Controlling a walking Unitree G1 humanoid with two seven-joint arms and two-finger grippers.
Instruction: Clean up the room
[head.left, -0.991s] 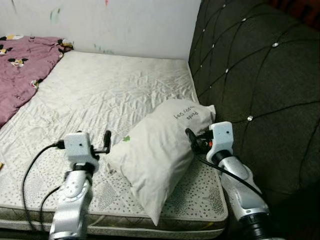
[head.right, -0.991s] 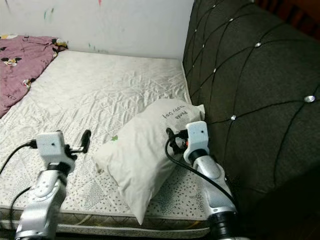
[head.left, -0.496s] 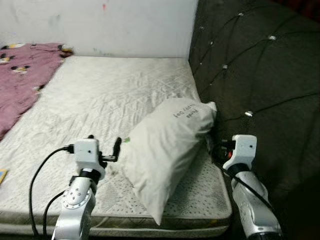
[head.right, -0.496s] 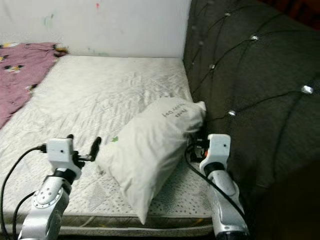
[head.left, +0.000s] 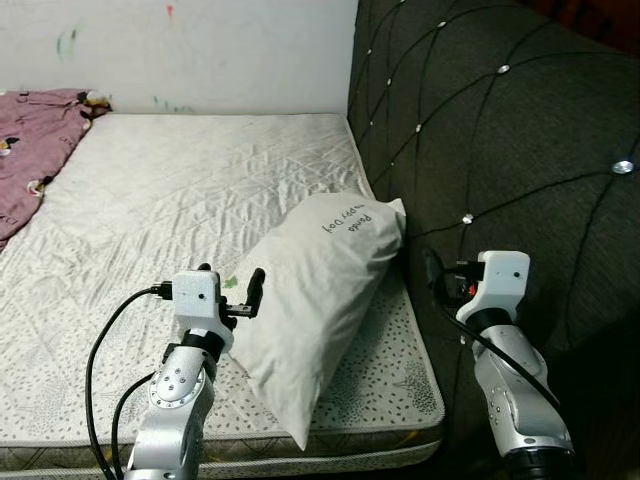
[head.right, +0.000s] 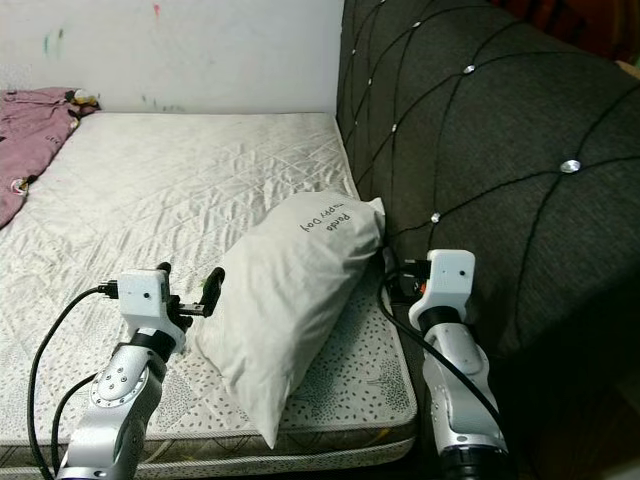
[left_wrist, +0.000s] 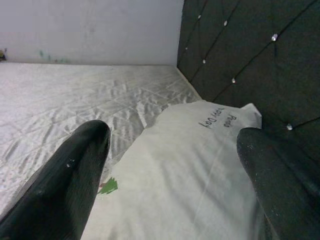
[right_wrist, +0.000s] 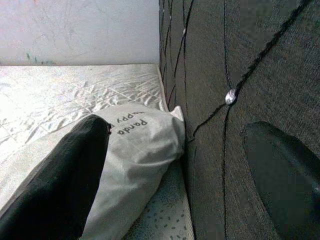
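A white pillow (head.left: 315, 285) is seen lying on the bare mattress (head.left: 180, 190), its far corner touching the dark tufted headboard (head.left: 500, 130). The left gripper (head.left: 252, 293) is held just beside the pillow's near edge; in the left wrist view its two black fingers (left_wrist: 70, 185) are spread wide apart, with the pillow between and ahead of them and nothing clamped. The right gripper (head.right: 392, 283) is placed on the other side of the pillow, close against the headboard. Its fingers (right_wrist: 60, 185) are shown parted in the right wrist view, one over the pillow and the other before the headboard, a detail hidden in the head views. Printed lettering (left_wrist: 216, 120) is seen on the pillow. A purple blanket (head.left: 35, 140) is visible far beyond the left gripper, at the mattress's far corner.
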